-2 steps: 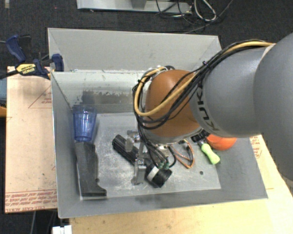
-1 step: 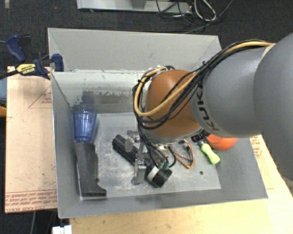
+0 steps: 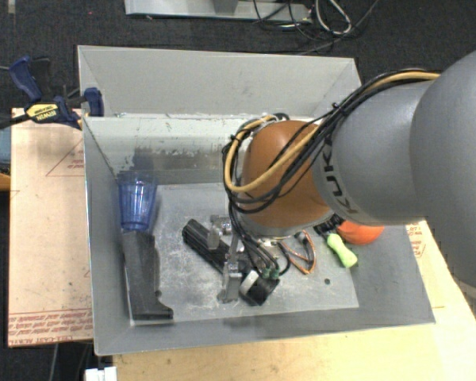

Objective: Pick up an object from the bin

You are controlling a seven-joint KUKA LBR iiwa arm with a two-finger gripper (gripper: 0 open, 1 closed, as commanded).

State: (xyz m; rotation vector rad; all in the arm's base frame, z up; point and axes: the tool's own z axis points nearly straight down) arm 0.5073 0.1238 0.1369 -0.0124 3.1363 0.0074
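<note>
- Along the left wall of the bin [image 3: 262,328]: 1 blue see-through cup [image 3: 136,203], and right next to it, nearer the front, 1 long dark grey block [image 3: 143,275].
- At mid-floor: 1 black bar-shaped piece [image 3: 201,239], lying slantwise, right end just beside the gripper.
- Just right of that: gripper [image 3: 232,286] low over the floor, under the orange wrist cover [image 3: 282,185]; open or closed, cannot tell.
- Near the right wall: 1 green stick [image 3: 341,250] beside 1 orange rounded thing [image 3: 363,233], partly hidden by the arm.
</note>
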